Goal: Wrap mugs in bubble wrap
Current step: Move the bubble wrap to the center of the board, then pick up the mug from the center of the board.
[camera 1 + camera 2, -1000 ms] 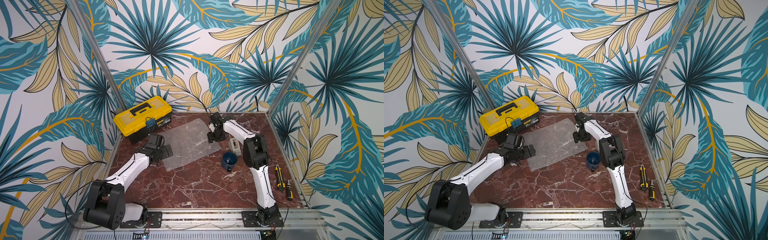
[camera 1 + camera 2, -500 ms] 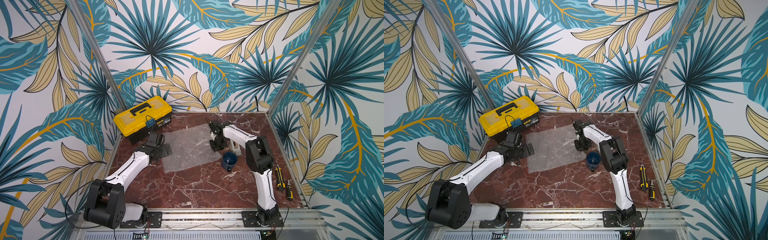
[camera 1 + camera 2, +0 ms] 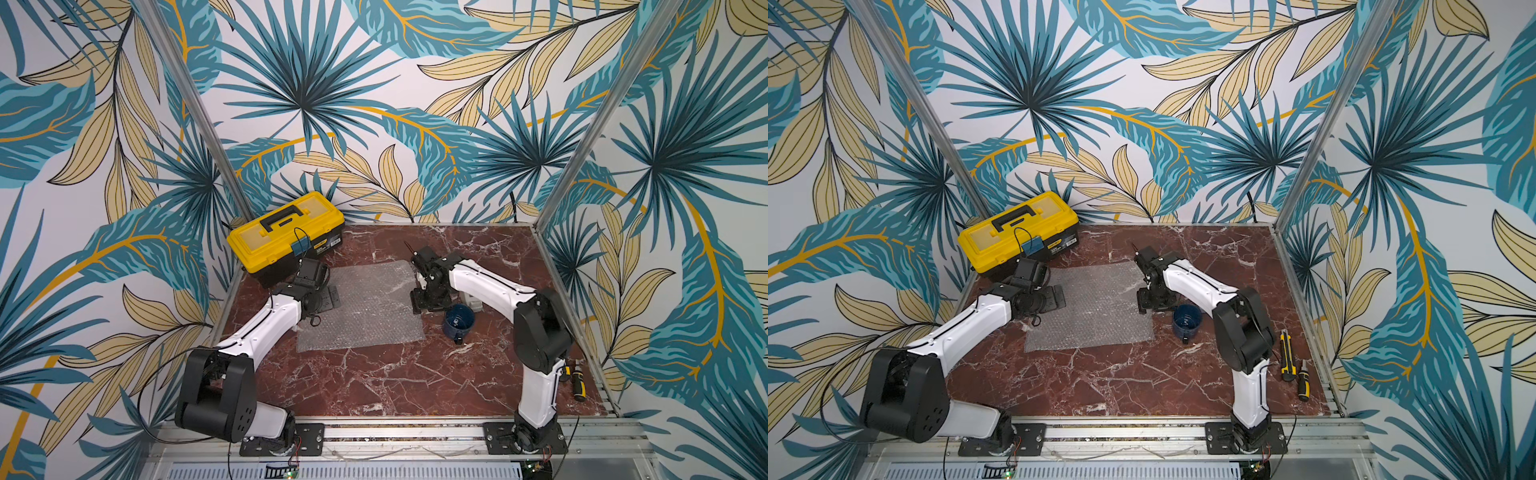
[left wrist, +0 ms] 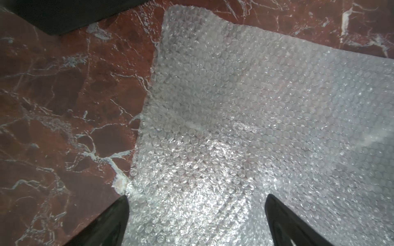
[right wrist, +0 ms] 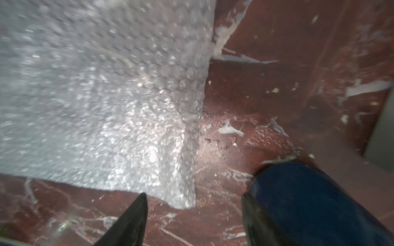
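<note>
Marble table (image 5: 277, 64), mug (image 5: 309, 202) just beside right tool (image 5: 194, 197).

Both top views look steeply down from high above the near edge towards the far side. They stand far enough off to take in the whole tabletop (image 3: 374, 386) (image 3: 1100, 386), and their framing is almost the same. The left wrist camera sits close above the bubble wrap (image 4: 234, 106), looking across one side edge of it onto bare tabletop. The right wrist camera, equally near and blurred, faces the opposite edge and a corner of the bubble wrap, with the mug (image 5: 309, 202) alongside, so both wrist views share the bubble wrap.
</note>
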Robot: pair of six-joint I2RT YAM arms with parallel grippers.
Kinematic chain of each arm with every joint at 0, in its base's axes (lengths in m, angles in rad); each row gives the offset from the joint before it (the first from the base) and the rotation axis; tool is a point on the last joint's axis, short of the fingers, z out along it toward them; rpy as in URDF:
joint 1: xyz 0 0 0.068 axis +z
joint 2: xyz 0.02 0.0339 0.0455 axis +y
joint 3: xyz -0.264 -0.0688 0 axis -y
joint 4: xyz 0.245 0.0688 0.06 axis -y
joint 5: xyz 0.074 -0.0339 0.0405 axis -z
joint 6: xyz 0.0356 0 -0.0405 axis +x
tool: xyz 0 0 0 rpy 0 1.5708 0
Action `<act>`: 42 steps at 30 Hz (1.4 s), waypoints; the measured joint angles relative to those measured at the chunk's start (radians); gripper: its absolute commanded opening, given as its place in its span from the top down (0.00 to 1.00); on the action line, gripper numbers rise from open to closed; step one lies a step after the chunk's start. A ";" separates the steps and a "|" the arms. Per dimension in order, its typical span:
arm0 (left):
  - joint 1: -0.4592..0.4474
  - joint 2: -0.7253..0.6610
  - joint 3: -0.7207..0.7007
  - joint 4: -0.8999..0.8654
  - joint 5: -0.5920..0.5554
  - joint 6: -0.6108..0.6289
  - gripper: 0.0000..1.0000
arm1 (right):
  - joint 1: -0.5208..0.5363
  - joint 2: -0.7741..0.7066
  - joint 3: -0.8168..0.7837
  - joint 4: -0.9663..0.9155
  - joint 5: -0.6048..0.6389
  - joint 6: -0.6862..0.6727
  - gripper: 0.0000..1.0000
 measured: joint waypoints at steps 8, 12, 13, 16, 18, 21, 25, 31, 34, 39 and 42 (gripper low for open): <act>0.031 0.016 0.021 -0.011 0.001 0.042 0.00 | -0.002 -0.418 -0.187 -0.053 0.097 0.066 0.20; 0.032 0.016 0.028 -0.010 0.015 0.056 0.00 | -0.016 -0.491 -0.318 -0.085 0.151 0.101 0.24; 0.032 0.016 0.028 -0.011 0.019 0.058 0.00 | -0.023 -0.494 -0.347 -0.087 0.161 0.109 0.25; 0.032 0.016 0.028 -0.010 0.029 0.063 0.00 | -0.044 -0.492 -0.403 -0.087 0.183 0.125 0.25; 0.032 0.016 0.028 -0.010 0.035 0.068 0.00 | -0.056 -0.489 -0.408 -0.082 0.193 0.130 0.26; 0.032 0.016 0.028 -0.009 0.045 0.074 0.00 | -0.079 -0.469 -0.408 -0.058 0.201 0.132 0.28; 0.032 0.016 0.028 -0.005 0.059 0.077 0.00 | -0.126 -0.410 -0.408 -0.010 0.195 0.132 0.31; 0.032 -0.003 0.026 0.035 0.125 0.083 0.00 | -0.178 -0.336 -0.408 0.053 0.164 0.134 0.41; 0.031 -0.019 0.026 0.049 0.146 0.090 0.00 | -0.195 -0.317 -0.408 0.078 0.138 0.138 0.49; 0.030 -0.036 0.024 0.063 0.163 0.098 0.00 | -0.201 -0.291 -0.409 0.091 0.119 0.151 0.66; 0.030 -0.047 0.018 0.067 0.169 0.099 0.00 | -0.202 -0.286 -0.410 0.092 0.117 0.155 0.76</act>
